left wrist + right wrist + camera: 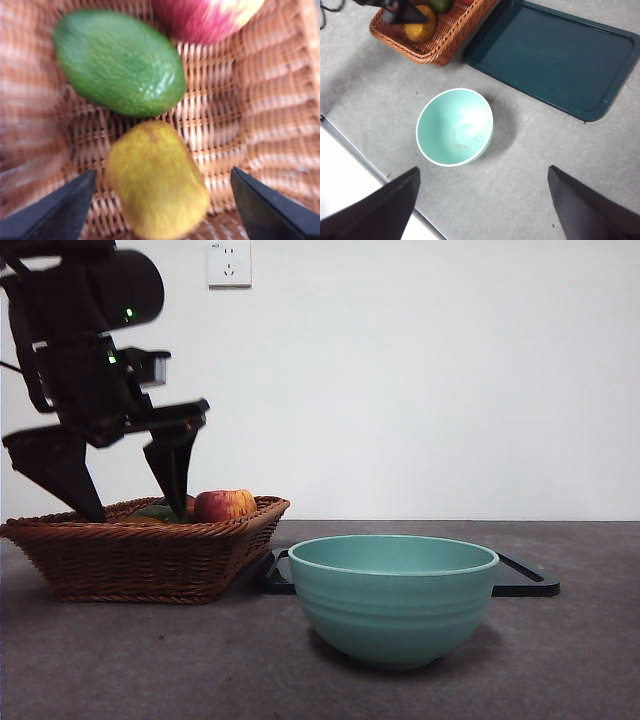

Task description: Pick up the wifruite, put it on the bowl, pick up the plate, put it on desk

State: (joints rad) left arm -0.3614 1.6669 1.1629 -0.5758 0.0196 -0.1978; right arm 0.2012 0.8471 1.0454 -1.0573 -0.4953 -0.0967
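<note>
The wifruite [155,180], a dull yellow-brown oval, lies in the wicker basket [225,125] next to a green fruit [120,62] and a red-yellow apple [205,17]. My left gripper [162,172] is open and low in the basket [140,560], one jaw on each side of the wifruite, not closed on it. The mint-teal bowl [392,600] stands empty on the desk [560,660], right of the basket. Behind it lies the plate [555,55], a dark rectangular tray. My right gripper [483,170] hangs open high off to the side of the bowl [455,127], holding nothing.
The apple [225,505] shows above the basket rim near the left gripper [138,512]. The desk's edge [370,165] runs close to the bowl on the right wrist view's side. A wall socket [229,262] sits on the white wall behind.
</note>
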